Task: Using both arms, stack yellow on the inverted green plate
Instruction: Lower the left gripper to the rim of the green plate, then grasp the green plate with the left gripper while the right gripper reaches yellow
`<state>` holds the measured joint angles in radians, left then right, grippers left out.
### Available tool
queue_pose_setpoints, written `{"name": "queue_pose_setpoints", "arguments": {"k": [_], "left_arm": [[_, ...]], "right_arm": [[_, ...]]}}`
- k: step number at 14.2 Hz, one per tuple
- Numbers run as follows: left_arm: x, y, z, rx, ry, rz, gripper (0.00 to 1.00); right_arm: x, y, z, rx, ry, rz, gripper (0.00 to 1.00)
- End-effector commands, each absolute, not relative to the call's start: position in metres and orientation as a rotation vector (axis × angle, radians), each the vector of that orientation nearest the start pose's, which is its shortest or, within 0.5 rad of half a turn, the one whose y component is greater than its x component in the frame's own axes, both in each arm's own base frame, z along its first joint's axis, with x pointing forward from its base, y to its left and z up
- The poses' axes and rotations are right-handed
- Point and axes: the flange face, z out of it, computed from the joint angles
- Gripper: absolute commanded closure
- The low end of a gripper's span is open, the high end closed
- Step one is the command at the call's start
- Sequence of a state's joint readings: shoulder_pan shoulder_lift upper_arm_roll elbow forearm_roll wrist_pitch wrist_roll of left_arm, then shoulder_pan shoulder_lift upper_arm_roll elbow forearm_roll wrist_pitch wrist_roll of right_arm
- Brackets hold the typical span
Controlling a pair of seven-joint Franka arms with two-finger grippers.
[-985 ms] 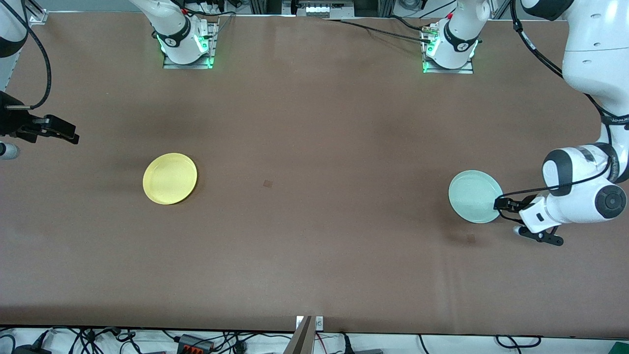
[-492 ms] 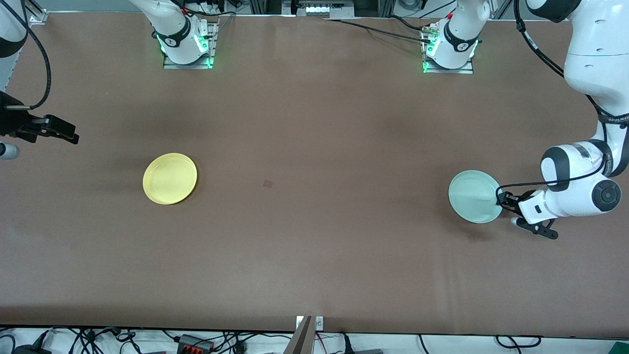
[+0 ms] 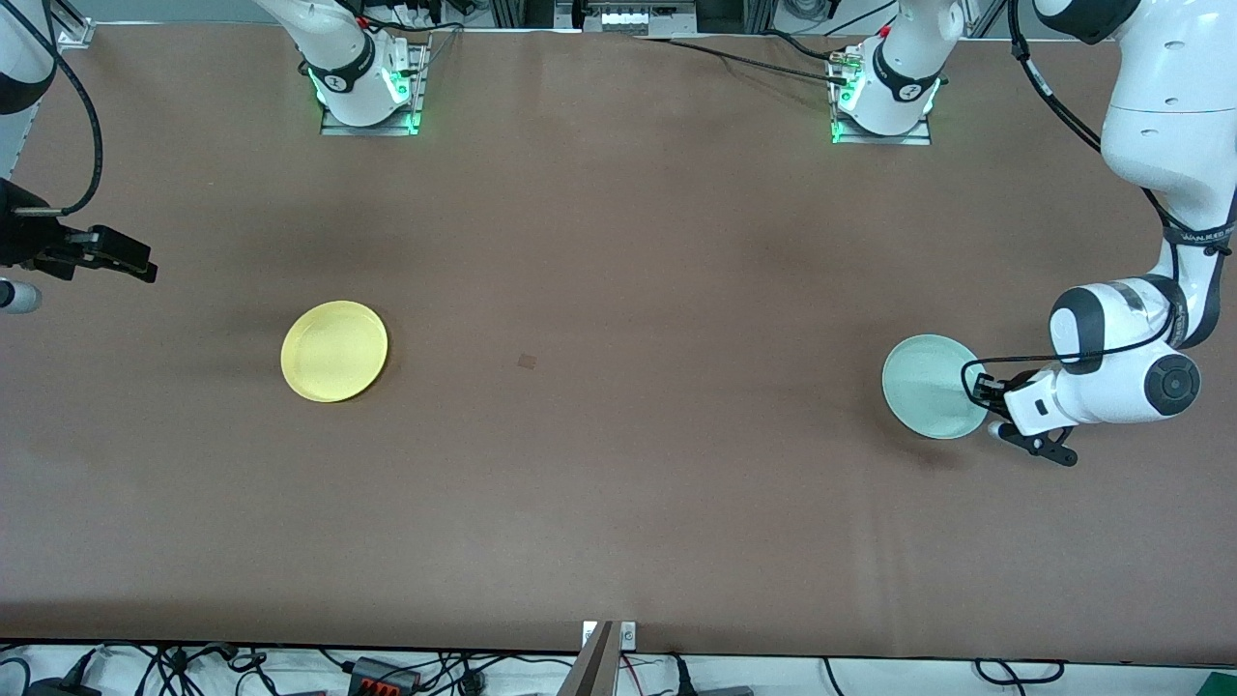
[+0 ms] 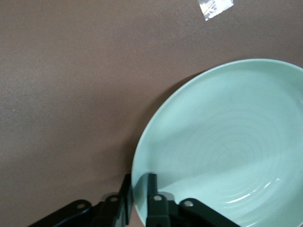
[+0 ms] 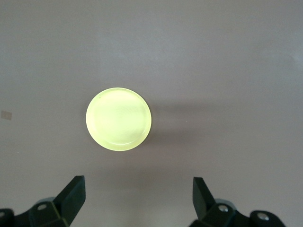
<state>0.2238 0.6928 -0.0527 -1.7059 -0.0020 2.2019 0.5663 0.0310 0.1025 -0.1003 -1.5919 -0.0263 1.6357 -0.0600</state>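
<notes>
The yellow plate lies right way up on the brown table toward the right arm's end, and shows in the right wrist view. The pale green plate lies right way up toward the left arm's end. My left gripper reaches in low from the side and is closing on the green plate's rim: one finger is outside the rim and one is over the inside. My right gripper is open and empty, up over the table's edge, well away from the yellow plate.
A small dark mark sits on the table between the two plates. A bit of silver tape lies on the table near the green plate. The arm bases stand along the edge farthest from the front camera.
My left gripper has slid toward the green plate and onto its rim, its fingers now over the plate's edge. The green plate, the yellow plate and the right arm have not moved.
</notes>
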Motion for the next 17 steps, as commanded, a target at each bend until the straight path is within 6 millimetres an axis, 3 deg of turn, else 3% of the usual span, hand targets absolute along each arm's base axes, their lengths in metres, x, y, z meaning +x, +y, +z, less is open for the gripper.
{"name": "queue_pose_setpoints", "arguments": {"k": [1,3,7,11,13,17], "left_arm": [[0.643,0.116,0.189,-3.159,0.715,0.233,0.99],[0.650,0.111,0.218,-3.143,0.715,0.168,0.99],[0.669,0.078,0.309,-3.095,0.762,0.098,0.99],[0.694,0.021,0.386,-2.986,0.732,0.151,0.99],[0.693,-0.028,0.400,-2.934,0.693,0.177,0.99],[0.679,-0.124,0.398,-2.778,0.522,0.173,0.99]], "right_arm": [[0.585,-0.040,0.563,-3.171,-0.011,0.108,0.00],[0.586,-0.041,0.559,-3.169,-0.009,0.117,0.00],[0.586,-0.042,0.553,-3.165,-0.001,0.138,0.00],[0.601,-0.045,0.507,-3.155,0.013,0.254,0.00],[0.607,-0.051,0.473,-3.142,0.027,0.350,0.00],[0.621,-0.051,0.379,-3.097,0.035,0.571,0.00]]}}
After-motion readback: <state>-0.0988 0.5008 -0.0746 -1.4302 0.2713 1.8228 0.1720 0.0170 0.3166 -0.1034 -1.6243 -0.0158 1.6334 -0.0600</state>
